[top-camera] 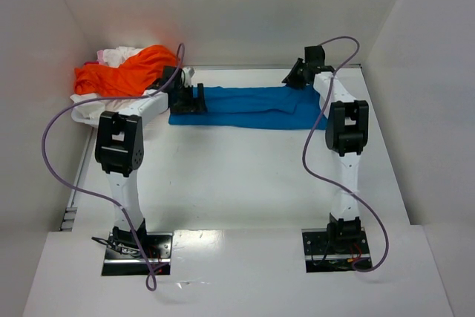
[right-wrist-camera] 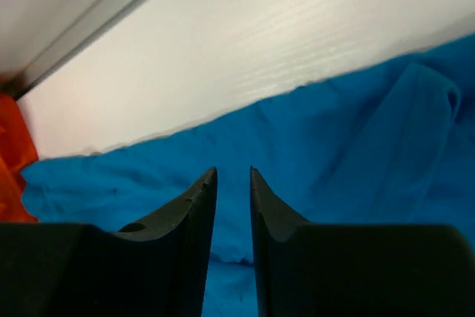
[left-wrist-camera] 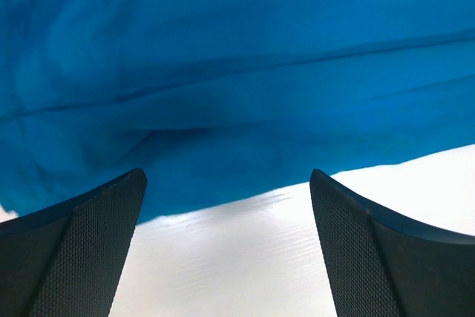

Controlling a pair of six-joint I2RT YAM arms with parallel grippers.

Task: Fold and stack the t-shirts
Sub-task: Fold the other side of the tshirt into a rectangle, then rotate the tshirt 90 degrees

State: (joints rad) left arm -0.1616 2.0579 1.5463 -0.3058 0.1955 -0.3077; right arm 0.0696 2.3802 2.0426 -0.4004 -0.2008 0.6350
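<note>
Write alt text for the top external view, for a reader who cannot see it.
A bright blue t-shirt lies as a long strip across the far side of a white table, the left hand at its left end, the right hand at its far right corner. An orange t-shirt and white t-shirts sit heaped at far left.

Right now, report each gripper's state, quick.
Left gripper: wide open, empty, at the near edge of the blue t-shirt.
Right gripper: jaws barely apart, nothing visibly pinched, over the blue t-shirt.
</note>
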